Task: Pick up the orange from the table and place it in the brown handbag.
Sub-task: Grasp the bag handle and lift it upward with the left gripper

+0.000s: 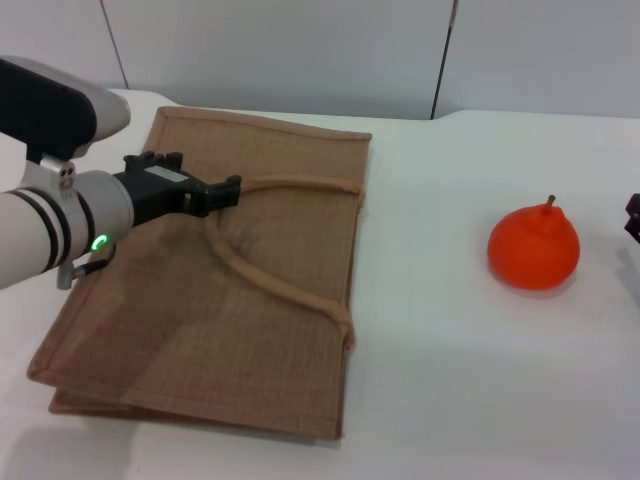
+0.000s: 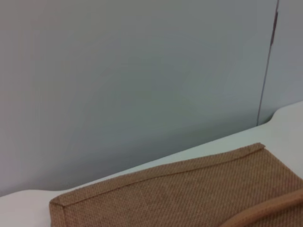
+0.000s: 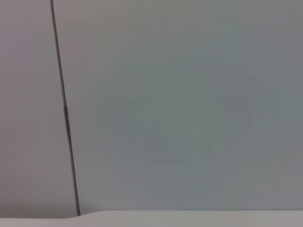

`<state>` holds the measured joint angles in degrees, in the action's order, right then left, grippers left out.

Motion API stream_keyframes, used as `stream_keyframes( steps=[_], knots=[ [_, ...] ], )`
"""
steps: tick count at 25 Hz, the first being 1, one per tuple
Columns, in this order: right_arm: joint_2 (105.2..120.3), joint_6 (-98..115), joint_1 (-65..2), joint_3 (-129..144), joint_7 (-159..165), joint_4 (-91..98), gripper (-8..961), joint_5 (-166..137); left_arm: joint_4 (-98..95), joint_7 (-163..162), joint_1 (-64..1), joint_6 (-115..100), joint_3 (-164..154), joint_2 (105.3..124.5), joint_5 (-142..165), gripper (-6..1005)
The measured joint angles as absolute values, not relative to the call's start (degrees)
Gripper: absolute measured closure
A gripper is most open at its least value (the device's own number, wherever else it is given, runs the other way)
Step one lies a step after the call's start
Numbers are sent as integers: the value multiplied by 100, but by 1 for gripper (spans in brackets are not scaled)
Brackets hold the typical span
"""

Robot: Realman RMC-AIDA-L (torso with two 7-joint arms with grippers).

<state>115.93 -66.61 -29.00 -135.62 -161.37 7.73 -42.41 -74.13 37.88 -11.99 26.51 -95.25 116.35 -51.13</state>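
1. Look at the left gripper [image 1: 225,190] first. You see it over the brown bag [image 1: 260,320], with its dark tip right at the rope handle [image 1: 290,185]. You cannot tell if its jaws are apart, closed, or pinching the rope, because the tip is too dark and small.
2. Behind that tip you see the black wrist and then the white arm with black rings [image 1: 45,230]. A small green light [image 1: 99,242] glows on it. The arm comes in from the left side.
3. Now find the right gripper [image 1: 633,218]. You only see a little black bit of it at the far right edge, so you cannot tell how its jaws stand. It is just to the right of the orange [image 1: 534,248] and does not touch it.
4. You see the orange sitting on the white table [image 1: 450,380], on the right side. Its brown stem [image 1: 549,201] points up. It is well apart from the bag.
5. You see the bag lying flat on the left part of the table. One looped rope handle lies on top of it, one side far and one curving nearer to you.
6. In the left wrist view you see the bag's far corner [image 2: 189,189] and one handle [image 2: 265,213], with a grey wall [image 2: 142,71] behind.
7. In the right wrist view you see only the grey wall [image 3: 189,94] and a thin strip of table [image 3: 189,218].
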Motion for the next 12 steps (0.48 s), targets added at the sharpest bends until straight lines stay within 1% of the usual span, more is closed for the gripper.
stream_keyframes(
  steps=[12],
  knots=[
    [11593,-6663,-2918,-13561,-16136,773,72,-4251,-6840,3489,-1427,2696,-9418,11633,-5110,201]
  ],
)
